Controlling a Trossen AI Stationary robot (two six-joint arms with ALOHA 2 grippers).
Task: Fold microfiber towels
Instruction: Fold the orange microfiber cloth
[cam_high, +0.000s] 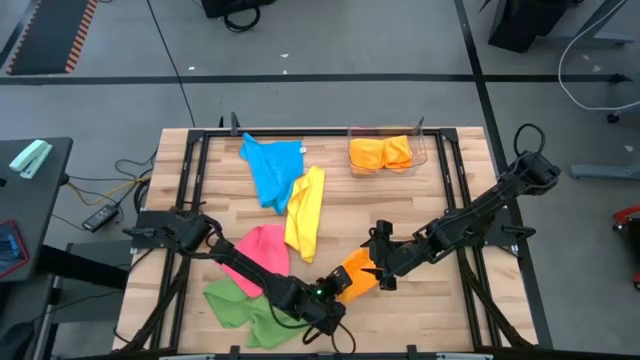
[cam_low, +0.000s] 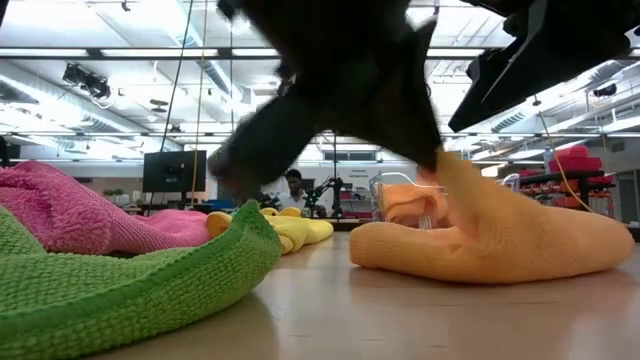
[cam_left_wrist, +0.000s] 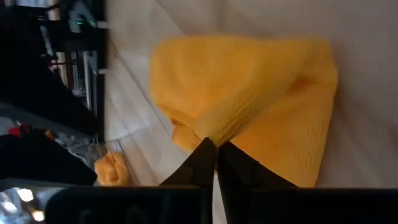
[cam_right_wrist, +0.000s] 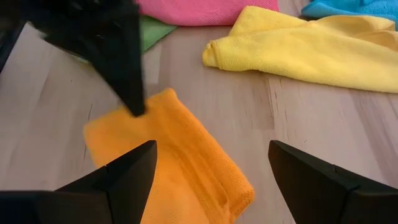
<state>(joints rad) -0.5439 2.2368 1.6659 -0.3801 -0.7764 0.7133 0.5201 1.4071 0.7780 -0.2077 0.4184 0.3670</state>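
Orange towel (cam_high: 355, 275) pinched by left end effector (cam_high: 338, 291); right end effector (cam_high: 385, 270) spread beside it

Two dark, near-black arms built of slim jointed segments, with black cables looping off the bases. Left gripper (cam_high: 322, 297) matte black, carrying a small green indicator light on the wrist housing. Right gripper (cam_high: 380, 268) equally dark and blocky. Left fingers (cam_left_wrist: 198, 163) tapering to narrow, blade-like black tips. Right fingers (cam_right_wrist: 127, 174) broad, flat, wedge-shaped, plain black with clean straight edges. No visible markings or lettering on either.
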